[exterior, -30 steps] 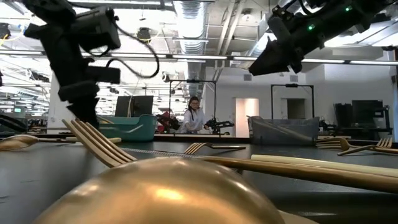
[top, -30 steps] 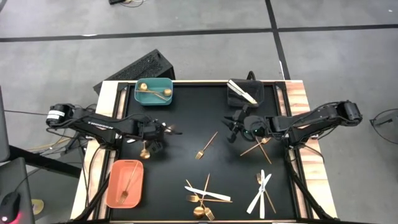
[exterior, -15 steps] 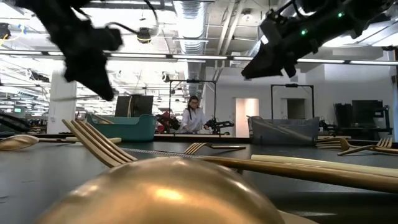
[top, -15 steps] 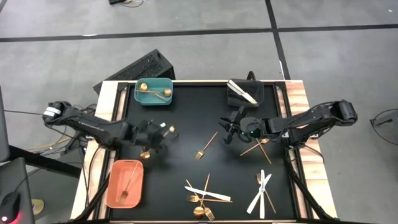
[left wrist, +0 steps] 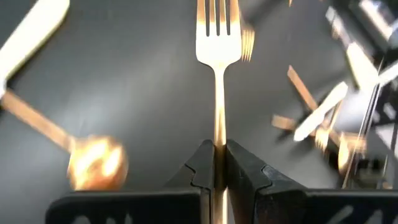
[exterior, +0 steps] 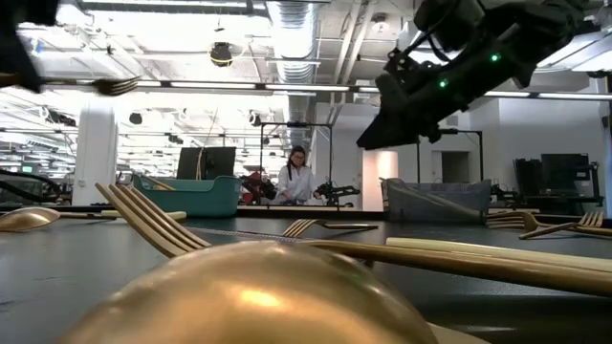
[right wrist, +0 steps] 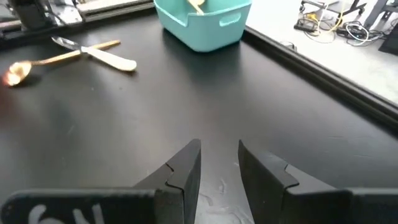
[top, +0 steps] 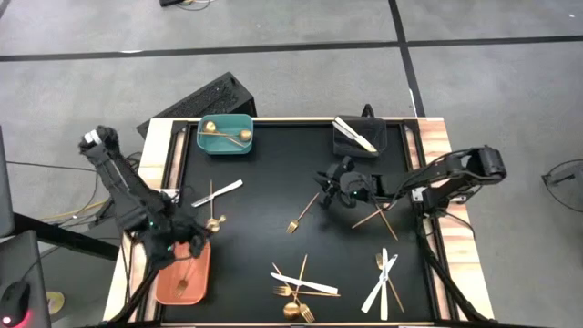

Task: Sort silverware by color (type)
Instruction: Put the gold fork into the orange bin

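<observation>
Left end effector clamps a gold fork beside the salmon bin; a white knife and spoon lie near that bin. Right end effector, narrowly parted, hovers over bare tabletop.

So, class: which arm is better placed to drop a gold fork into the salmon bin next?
The left: its gripper holds a gold fork beside the salmon bin. The right gripper is open, mid-table.
</observation>
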`<state>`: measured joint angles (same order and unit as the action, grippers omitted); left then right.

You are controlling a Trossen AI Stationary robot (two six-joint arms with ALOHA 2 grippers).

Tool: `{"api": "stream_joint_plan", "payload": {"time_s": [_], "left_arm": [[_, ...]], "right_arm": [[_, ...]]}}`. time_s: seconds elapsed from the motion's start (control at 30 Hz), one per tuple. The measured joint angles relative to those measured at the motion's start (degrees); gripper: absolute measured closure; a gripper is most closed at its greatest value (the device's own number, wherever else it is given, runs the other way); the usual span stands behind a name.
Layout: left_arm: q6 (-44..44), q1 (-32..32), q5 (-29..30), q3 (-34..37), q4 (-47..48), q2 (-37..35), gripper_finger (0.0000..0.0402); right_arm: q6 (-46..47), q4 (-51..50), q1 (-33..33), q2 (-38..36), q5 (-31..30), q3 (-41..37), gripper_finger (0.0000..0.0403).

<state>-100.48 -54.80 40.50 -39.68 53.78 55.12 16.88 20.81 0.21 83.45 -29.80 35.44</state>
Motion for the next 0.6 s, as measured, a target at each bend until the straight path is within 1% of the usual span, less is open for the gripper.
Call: {"api": "stream_joint_plan", "payload": {"time_s": [0.17, 0.23, 0.33, 0.43, 0.6], "left_arm": [[-7.95, -10.16, -3.77, 0.00, 3.26, 2.71, 0.0392], [-13.67, -13.17, -3.98, 0.00, 5.31, 4.03, 0.0392], [-19.54, -16.91, -4.76, 0.00, 6.41, 6.94, 0.0392], [-20.17, -18.33, -5.27, 0.00, 5.41, 9.71, 0.0392], [-19.97, -18.49, -6.44, 0.00, 5.29, 13.60, 0.0392]], "right_arm": [[-0.76, 1.08, 0.20, -2.20, 0.00, 0.02, 0.0269], [-0.83, 1.54, 0.54, -3.07, 0.05, 0.04, 0.0269], [-0.89, 2.14, 1.08, -4.01, 0.17, 0.04, 0.0269], [-0.91, 2.26, 1.63, -4.73, 0.17, 0.04, 0.0269], [-0.84, 2.36, 2.12, -4.82, 0.17, 0.04, 0.0269]]}}
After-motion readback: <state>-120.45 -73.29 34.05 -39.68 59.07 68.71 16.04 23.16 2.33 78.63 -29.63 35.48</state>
